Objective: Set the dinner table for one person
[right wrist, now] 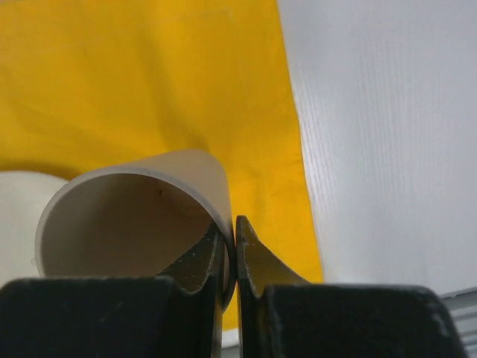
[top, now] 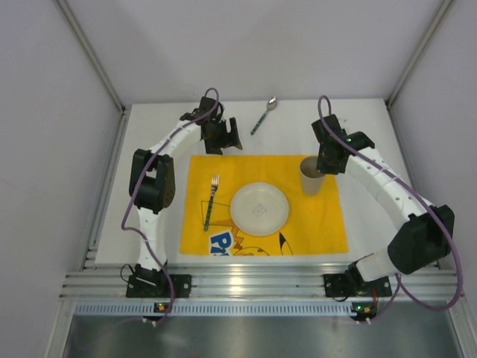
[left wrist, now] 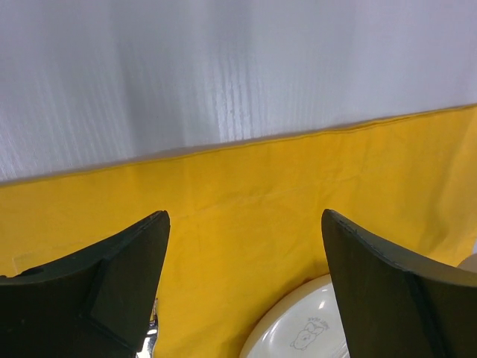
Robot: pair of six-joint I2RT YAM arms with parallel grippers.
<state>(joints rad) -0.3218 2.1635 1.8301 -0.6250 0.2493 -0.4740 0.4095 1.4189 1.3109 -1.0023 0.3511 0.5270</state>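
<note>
From above, the dinner table [top: 373, 134] spreads beneath the jaws. It is matte, white and rigid, a surface to place on, not grasp. A soft yellow cloth [top: 328, 224], round plate [top: 258, 208] and fork [top: 212, 200] lie on it.

Left wrist: the left gripper [left wrist: 246, 220] gapes empty above the cloth.

Right wrist: the right gripper [right wrist: 235, 224] pinches the rim of a thin, light cup [right wrist: 112, 224].

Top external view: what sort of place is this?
Probably a lab test cell, not a home: plain white panel walls enclose the large matte white tabletop, and a ribbed aluminium rail lines its near edge.
</note>
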